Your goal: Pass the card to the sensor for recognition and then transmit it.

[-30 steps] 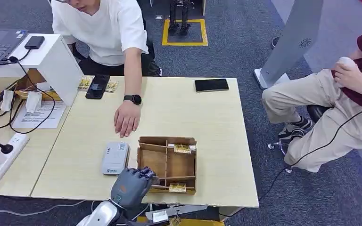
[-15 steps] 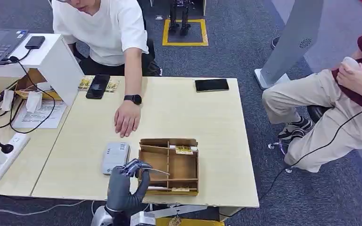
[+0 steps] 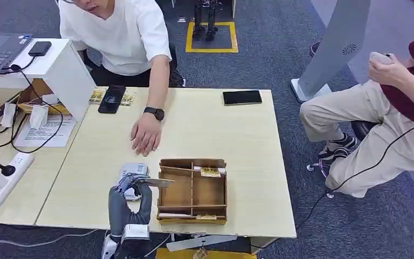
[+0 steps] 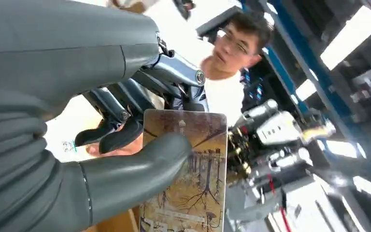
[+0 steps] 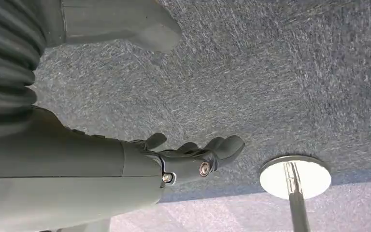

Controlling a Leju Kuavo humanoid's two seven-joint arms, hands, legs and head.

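My left hand [image 3: 126, 202] pinches a card [image 3: 153, 182] between thumb and fingers, held upright well above the table, near the grey card sensor [image 3: 133, 171] at the table's front. In the left wrist view the card [image 4: 188, 174] shows a brown printed picture of bare trees, with the thumb [image 4: 140, 166] pressed on its face. To the right of the hand stands a brown cardboard tray [image 3: 193, 190] with compartments and more cards [image 3: 209, 172] in it. My right hand [image 5: 193, 157] hangs over grey carpet, fingers apart, holding nothing.
A person in a white shirt leans over the far side, one hand [image 3: 145, 135] flat on the table beyond the sensor. Two black phones [image 3: 111, 99] [image 3: 242, 97] lie at the far edge. A seated person [image 3: 388, 108] is at the right. Cables and a power strip [image 3: 0, 178] lie left.
My left hand has lifted the card out of the cardboard tray and carried it left, toward the sensor. The person's hand on the table stays put.
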